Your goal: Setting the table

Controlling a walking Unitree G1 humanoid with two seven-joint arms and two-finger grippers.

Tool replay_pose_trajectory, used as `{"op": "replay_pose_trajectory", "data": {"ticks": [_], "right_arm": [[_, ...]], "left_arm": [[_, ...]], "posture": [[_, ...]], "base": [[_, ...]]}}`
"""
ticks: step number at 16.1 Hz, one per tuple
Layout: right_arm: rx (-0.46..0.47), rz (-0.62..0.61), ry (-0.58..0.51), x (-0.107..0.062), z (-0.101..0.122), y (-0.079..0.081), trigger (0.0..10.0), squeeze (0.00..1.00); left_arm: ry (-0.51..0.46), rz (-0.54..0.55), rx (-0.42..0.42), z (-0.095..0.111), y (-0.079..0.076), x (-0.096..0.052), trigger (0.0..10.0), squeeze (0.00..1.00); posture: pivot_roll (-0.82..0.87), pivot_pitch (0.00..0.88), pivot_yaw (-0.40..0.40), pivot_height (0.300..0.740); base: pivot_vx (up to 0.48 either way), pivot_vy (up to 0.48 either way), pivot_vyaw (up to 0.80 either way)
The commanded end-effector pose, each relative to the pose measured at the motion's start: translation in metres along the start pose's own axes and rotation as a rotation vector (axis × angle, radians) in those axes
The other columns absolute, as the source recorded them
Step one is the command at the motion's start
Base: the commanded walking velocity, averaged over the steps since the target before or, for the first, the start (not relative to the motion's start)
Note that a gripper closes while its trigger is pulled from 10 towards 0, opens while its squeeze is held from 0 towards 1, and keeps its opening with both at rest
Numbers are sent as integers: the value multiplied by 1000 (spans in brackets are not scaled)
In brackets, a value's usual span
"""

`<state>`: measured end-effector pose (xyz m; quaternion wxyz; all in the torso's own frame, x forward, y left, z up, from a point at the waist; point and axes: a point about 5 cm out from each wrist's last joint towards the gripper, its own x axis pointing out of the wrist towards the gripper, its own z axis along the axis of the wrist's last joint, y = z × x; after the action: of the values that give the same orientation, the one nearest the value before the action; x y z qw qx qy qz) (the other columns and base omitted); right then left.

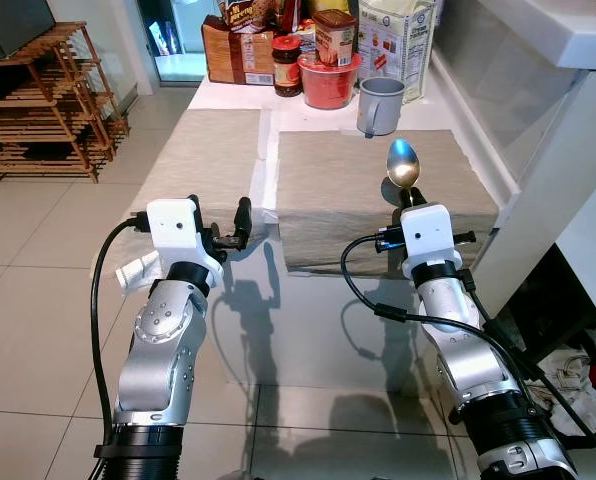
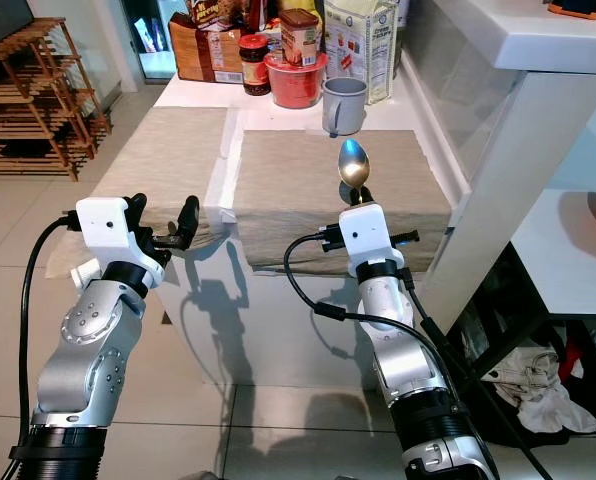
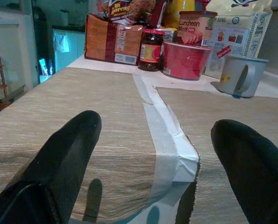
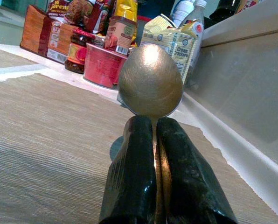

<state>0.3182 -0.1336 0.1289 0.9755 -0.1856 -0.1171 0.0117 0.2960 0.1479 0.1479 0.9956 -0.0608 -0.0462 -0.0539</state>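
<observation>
My right gripper (image 1: 410,197) is shut on a metal spoon (image 1: 403,165), whose bowl sticks out forward over the near edge of the right beige placemat (image 1: 358,175). In the right wrist view the spoon's bowl (image 4: 150,87) rises just past the closed fingertips (image 4: 134,140). My left gripper (image 1: 220,218) is open and holds nothing, hovering at the near edge of the left placemat (image 1: 203,155). A grey mug (image 1: 380,105) stands at the far edge of the right placemat.
Food packages, a jar (image 1: 287,65) and a red bowl (image 1: 328,80) crowd the table's far end. A white counter (image 1: 563,40) and its wall run along the right side. A wooden rack (image 1: 48,105) stands on the tiled floor at the left.
</observation>
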Motion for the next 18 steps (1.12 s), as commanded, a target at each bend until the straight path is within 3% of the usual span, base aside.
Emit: {"op": "replay_pose_trajectory", "data": {"ticks": [1, 10, 15, 18], "right_arm": [[0, -3, 5, 1, 0, -2, 0, 0], [-5, -1, 12, 0, -2, -3, 0, 4], [-6, 2, 12, 0, -3, -3, 0, 0], [-6, 5, 15, 0, -3, -2, 0, 0]], "left_arm": [[12, 0, 11, 0, -1, 2, 10000, 0], [19, 18, 32, 0, 2, 3, 10000, 0], [8, 14, 56, 1, 1, 2, 10000, 0], [13, -20, 62, -1, -3, 2, 10000, 0]], "posture": [[-53, 0, 47, 740], [-54, 0, 49, 740], [-55, 0, 50, 740], [-58, 0, 50, 740]], "base": [[0, 0, 0], [-240, 0, 0], [0, 0, 0], [0, -296, 0]]}}
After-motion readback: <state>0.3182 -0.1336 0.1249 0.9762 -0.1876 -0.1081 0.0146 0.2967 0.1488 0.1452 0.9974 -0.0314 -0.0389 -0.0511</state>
